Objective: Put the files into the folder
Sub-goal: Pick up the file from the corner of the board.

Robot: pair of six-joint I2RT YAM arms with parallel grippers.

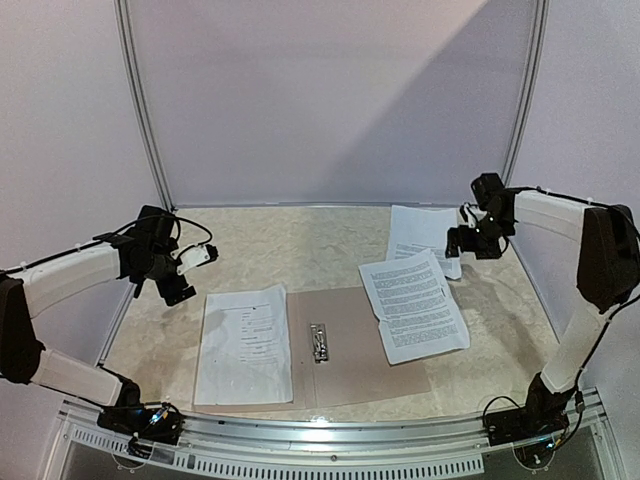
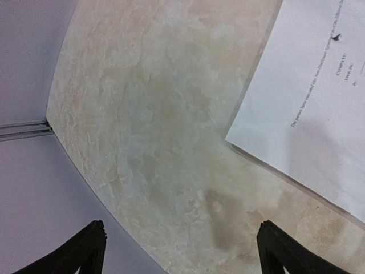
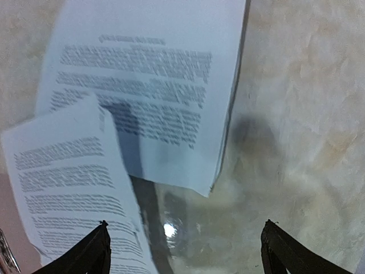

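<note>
While left gripper (image 2: 181,227) and right gripper (image 3: 185,224) gape, files (image 1: 415,305) overlap folder (image 1: 352,372) on table (image 1: 262,250)

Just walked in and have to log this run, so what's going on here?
A robot is filing papers; nothing is gripped right now. The flat tan-brown cardboard folder lies open mid-table, small metal clip on its spine. One white printed paper sheet covers its left leaf; a second sheet lies askew across the right leaf's edge; a further stack sits back right. The left hand hovers open beside the first sheet, the right hand open over the stack's corner.
</note>
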